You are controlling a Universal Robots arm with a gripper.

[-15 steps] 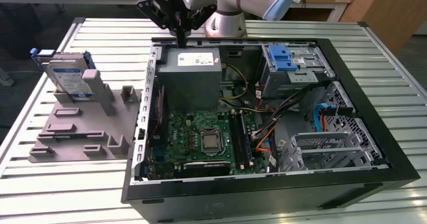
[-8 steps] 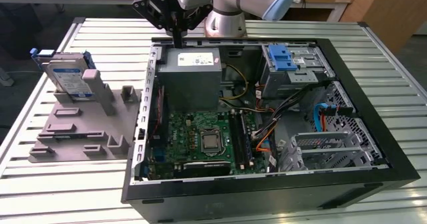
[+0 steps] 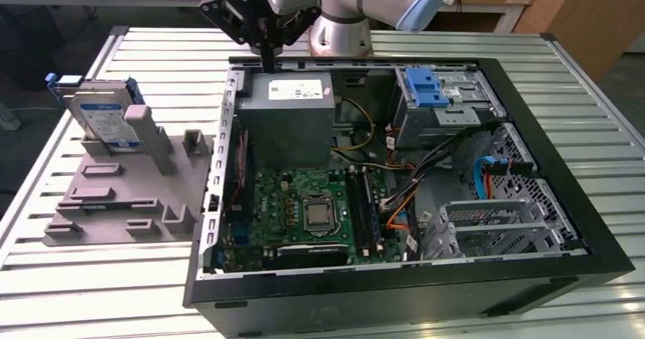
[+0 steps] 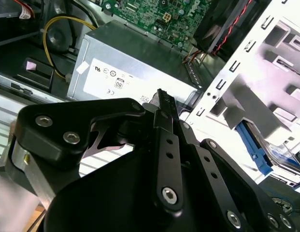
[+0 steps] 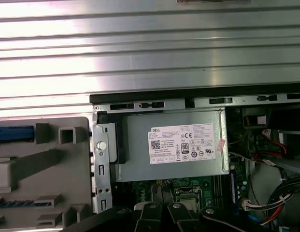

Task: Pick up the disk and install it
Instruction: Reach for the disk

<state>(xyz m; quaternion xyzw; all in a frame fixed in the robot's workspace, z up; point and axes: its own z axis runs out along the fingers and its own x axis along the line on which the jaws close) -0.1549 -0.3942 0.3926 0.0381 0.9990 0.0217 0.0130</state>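
The disk stands on edge in a slot of the grey fixture, at the exterior view's left, outside the computer case. It is silver with a white-and-blue label and blue rails. In the first wrist view its blue rail shows at the fixture's edge. My gripper hangs over the case's back wall, just above the power supply, well away from the disk. In the second wrist view the gripper is shut with nothing in it. Its fingertips also show in the first wrist view.
The open black case lies on a slatted metal table. Inside are the grey power supply, the motherboard, cables, a bay with a bright-blue latch and a metal drive cage.
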